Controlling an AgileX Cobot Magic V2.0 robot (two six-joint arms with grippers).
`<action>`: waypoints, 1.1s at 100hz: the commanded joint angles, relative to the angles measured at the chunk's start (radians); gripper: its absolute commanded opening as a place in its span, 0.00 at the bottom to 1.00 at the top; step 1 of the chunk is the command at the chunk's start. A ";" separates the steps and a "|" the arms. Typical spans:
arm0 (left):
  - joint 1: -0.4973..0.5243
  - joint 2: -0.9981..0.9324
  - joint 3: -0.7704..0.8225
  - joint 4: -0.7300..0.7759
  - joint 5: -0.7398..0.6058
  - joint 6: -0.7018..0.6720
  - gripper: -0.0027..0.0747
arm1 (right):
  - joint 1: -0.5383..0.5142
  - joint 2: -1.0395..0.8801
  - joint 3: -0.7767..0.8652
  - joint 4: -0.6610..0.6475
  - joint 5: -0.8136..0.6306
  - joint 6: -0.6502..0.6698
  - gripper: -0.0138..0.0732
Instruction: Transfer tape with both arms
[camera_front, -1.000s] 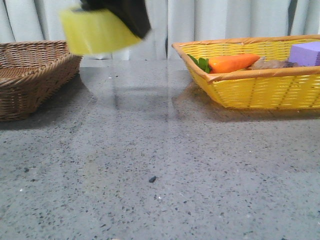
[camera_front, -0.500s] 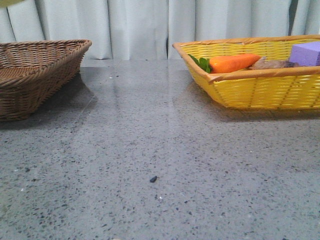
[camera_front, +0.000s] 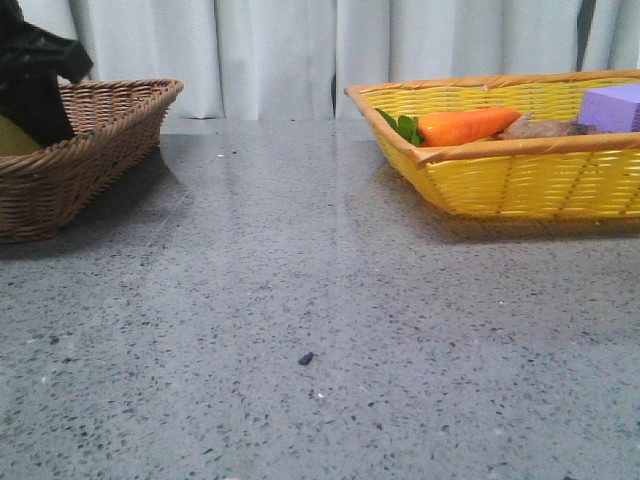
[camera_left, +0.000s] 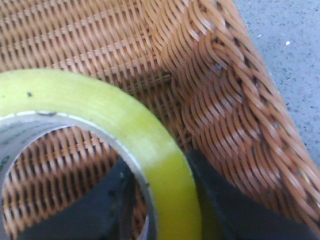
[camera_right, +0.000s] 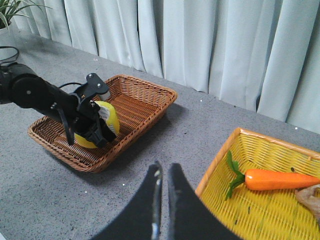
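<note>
The yellow-green tape (camera_left: 125, 117) with its white core hangs over the inside of the brown wicker basket (camera_left: 220, 95). My left gripper (camera_left: 157, 160) is shut on the roll's wall, one finger inside the core and one outside. In the right wrist view the left arm (camera_right: 45, 97) reaches into the brown basket (camera_right: 145, 97) with the tape (camera_right: 109, 117). In the front view only the left arm (camera_front: 35, 75) and a sliver of tape (camera_front: 12, 137) show behind the basket rim (camera_front: 90, 150). My right gripper (camera_right: 162, 172) is shut and empty, high over the table between the baskets.
A yellow basket (camera_front: 520, 185) at the right holds a toy carrot (camera_front: 465, 125), a purple block (camera_front: 610, 105) and a brownish item. It also shows in the right wrist view (camera_right: 220, 165). Grey speckled table lies between the baskets. Curtains hang behind.
The left arm carried the tape leftward out of the top of the front view, then came down into the brown basket with it.
</note>
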 joint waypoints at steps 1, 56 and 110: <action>0.000 -0.021 -0.029 -0.004 -0.076 0.001 0.01 | -0.001 -0.006 -0.018 -0.009 -0.069 -0.002 0.07; 0.000 -0.081 -0.054 -0.045 -0.048 0.022 0.56 | -0.001 -0.006 -0.018 -0.033 -0.076 -0.002 0.07; 0.000 -0.781 0.099 -0.166 -0.052 0.022 0.01 | -0.001 -0.193 0.311 -0.121 -0.236 -0.002 0.07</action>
